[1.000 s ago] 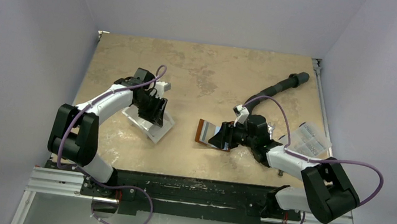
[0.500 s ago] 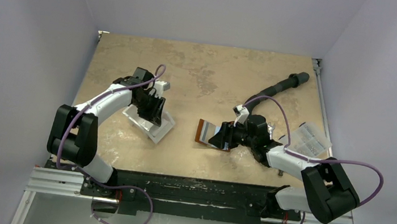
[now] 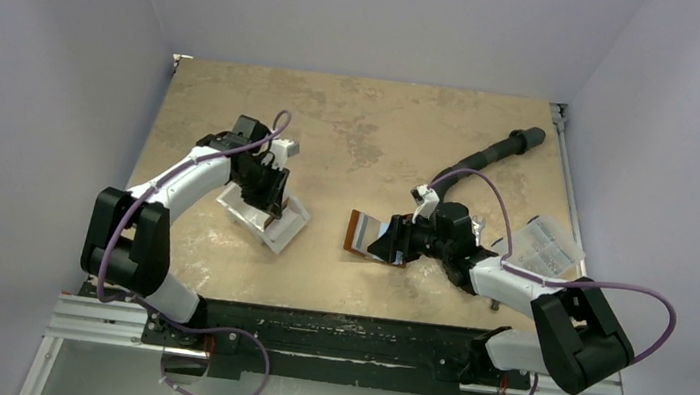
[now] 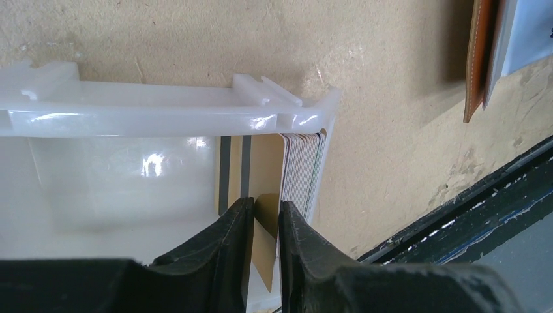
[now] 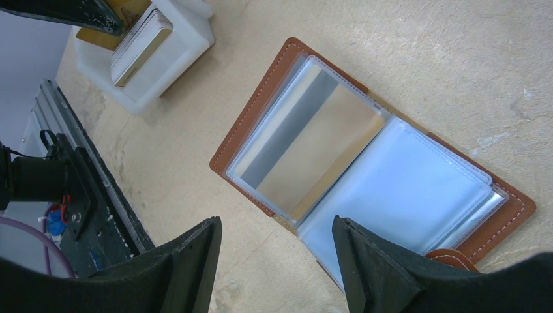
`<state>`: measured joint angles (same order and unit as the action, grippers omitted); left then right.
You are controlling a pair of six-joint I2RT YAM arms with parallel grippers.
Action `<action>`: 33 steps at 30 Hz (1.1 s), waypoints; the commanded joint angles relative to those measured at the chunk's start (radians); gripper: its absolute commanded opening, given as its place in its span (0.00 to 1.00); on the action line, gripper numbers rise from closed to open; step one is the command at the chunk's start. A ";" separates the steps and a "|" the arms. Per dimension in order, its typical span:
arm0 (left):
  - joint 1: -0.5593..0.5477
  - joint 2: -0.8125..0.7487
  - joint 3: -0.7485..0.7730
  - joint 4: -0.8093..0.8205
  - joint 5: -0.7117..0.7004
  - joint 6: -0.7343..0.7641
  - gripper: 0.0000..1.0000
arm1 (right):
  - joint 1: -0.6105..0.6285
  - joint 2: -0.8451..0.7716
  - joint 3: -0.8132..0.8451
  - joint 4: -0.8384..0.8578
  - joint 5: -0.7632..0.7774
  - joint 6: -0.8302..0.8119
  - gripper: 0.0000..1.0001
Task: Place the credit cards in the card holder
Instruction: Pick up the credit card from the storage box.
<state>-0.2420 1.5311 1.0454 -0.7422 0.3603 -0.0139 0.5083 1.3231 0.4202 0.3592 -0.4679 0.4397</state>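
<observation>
Straddling one tan credit card [image 4: 265,254] in the white box [image 4: 163,117], left gripper [image 4: 266,205] is sitting narrow, pinch unconfirmed; right gripper [image 5: 275,225] is hovering open over the card holder [image 5: 404,189]. Best pinching one card only, squarely.

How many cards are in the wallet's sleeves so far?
1: a tan, grey-striped card in the card holder, on the side nearest the white box. The facing sleeve looks empty; sleeves stacked beneath may hide more.

arms [image 3: 193,173]: white links, black joints | cables [image 3: 617,286]: purple | fingers [image 4: 225,261]: black, curved
</observation>
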 commanded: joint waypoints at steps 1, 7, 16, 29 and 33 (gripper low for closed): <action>0.009 -0.040 0.039 -0.006 -0.003 0.009 0.21 | -0.004 0.008 0.019 0.027 -0.026 -0.021 0.71; 0.009 -0.040 0.048 -0.016 -0.033 0.004 0.14 | -0.004 0.013 0.020 0.026 -0.024 -0.021 0.71; 0.009 -0.070 0.127 -0.061 -0.195 -0.028 0.00 | -0.004 0.017 0.025 0.019 -0.015 -0.021 0.71; 0.006 -0.460 -0.048 0.628 0.261 -0.545 0.00 | -0.002 -0.135 0.084 -0.005 -0.084 0.148 0.72; -0.039 -0.519 -0.275 1.207 0.318 -0.937 0.00 | -0.003 -0.251 0.059 0.217 -0.172 0.391 0.75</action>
<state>-0.2413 1.0153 0.9463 -0.1379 0.5217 -0.5198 0.5083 1.1812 0.4545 0.3454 -0.5316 0.5926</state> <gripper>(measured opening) 0.036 0.731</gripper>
